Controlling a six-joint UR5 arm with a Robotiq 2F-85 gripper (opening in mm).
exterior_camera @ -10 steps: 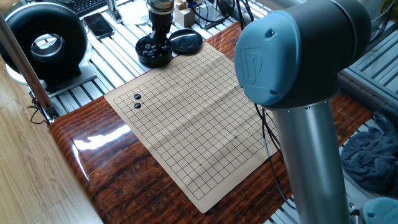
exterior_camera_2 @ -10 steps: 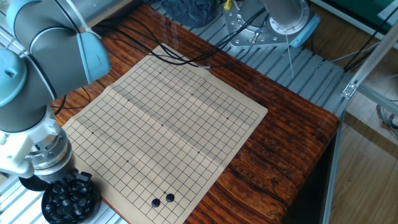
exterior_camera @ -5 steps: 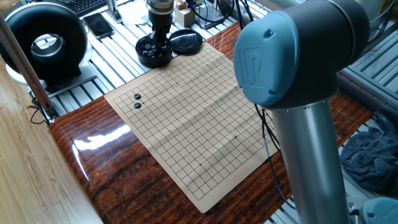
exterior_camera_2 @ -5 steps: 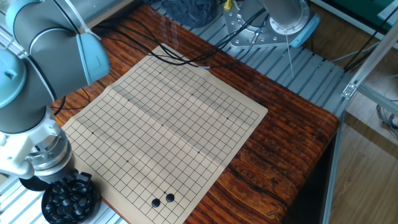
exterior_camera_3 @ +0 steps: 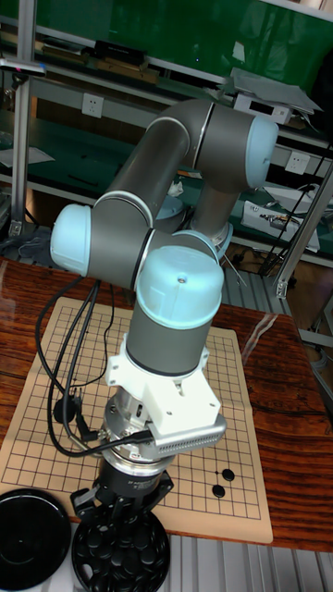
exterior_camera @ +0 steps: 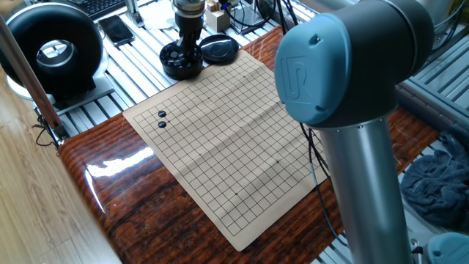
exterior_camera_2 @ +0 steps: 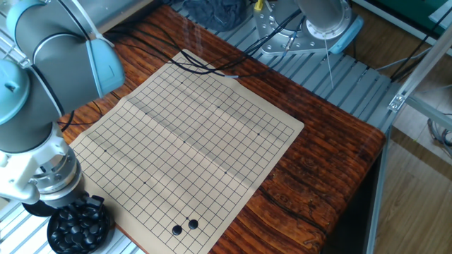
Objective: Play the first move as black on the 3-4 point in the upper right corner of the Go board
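Reaching down into the bowl of black stones, the gripper is sitting right at the supply, just off one edge of the Go board. Its fingertips are buried among the stones, so I cannot tell whether they are spread or already pinching one. By my reading the task is only at the pickup: no stone is being carried yet, as far as these views show. Two black stones are lying side by side on the board near one corner, with a clear gap between them; whether either is sitting on the 3-4 point I cannot tell, nor which corner counts as upper right. A stone is round and has no long axis or heading. The bowl's lid is lying just beside it on the surface.
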